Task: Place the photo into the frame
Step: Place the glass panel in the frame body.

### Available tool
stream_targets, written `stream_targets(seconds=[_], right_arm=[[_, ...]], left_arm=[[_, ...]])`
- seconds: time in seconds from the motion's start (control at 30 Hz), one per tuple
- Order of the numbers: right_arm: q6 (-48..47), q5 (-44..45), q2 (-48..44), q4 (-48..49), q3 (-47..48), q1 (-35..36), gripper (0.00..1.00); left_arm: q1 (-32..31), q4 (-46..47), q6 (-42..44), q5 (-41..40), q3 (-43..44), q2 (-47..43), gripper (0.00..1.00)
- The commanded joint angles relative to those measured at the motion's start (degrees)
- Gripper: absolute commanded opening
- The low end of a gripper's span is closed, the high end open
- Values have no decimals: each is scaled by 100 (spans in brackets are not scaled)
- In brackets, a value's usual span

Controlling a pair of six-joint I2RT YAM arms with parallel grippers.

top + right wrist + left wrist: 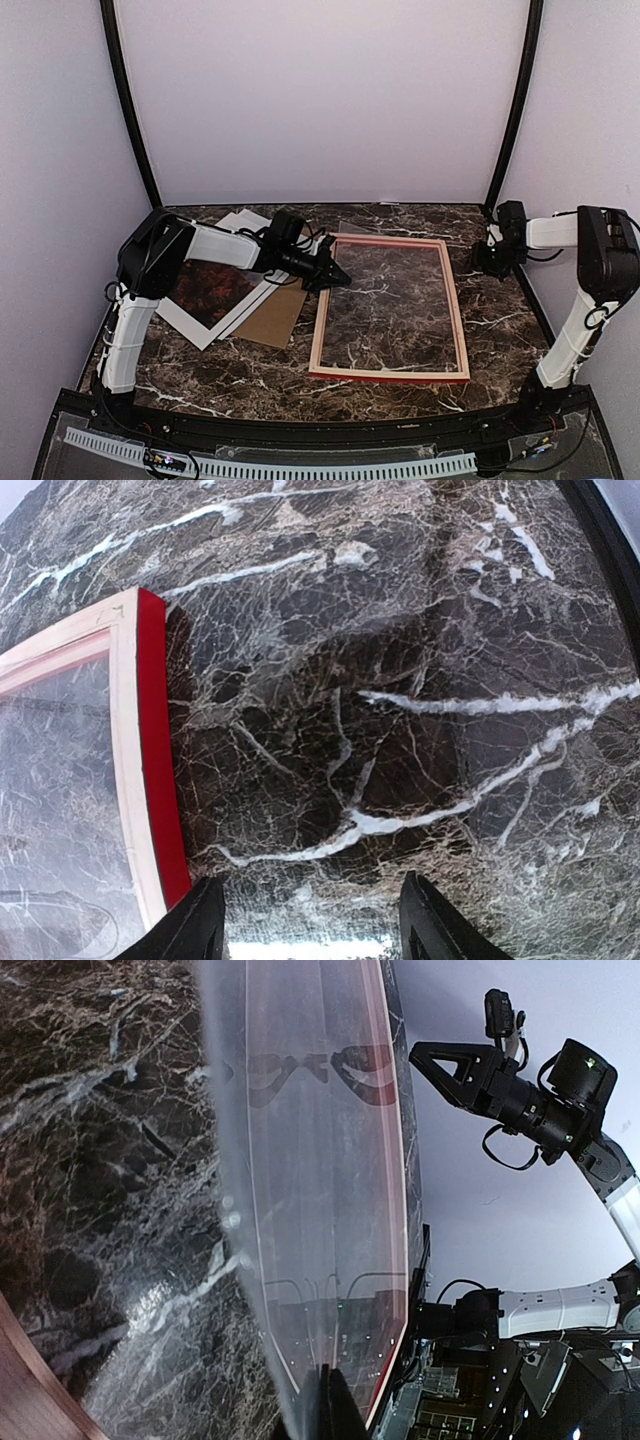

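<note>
At upper-left corner of frame, left tool clamped on clear pane, right tool part open, empty, above desk, photo at left

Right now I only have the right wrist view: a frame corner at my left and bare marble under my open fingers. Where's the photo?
Observer: The photo lies face up at the left of the table, outside the frame.
Operator: Is the left gripper free to fetch it?
Observer: No. The left gripper is shut on a clear pane at the frame's far left corner.
Operator: Anything under the photo?
Observer: A brown board sticks out from beneath it, toward the frame.
</note>
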Motion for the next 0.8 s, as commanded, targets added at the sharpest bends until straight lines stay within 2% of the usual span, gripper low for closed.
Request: stream_targets(seconds=[0.0, 0.4, 0.77], right_arm=[[-52, 39, -146, 42, -101, 30, 61], [-70, 30, -194, 45, -124, 47, 61], [-66, 109, -262, 63, -148, 55, 67]], left_arm=[[-32, -169, 148, 164, 116, -149, 0], [-32, -86, 113, 101, -39, -255, 0], [-32, -90, 120, 91, -44, -257, 0]])
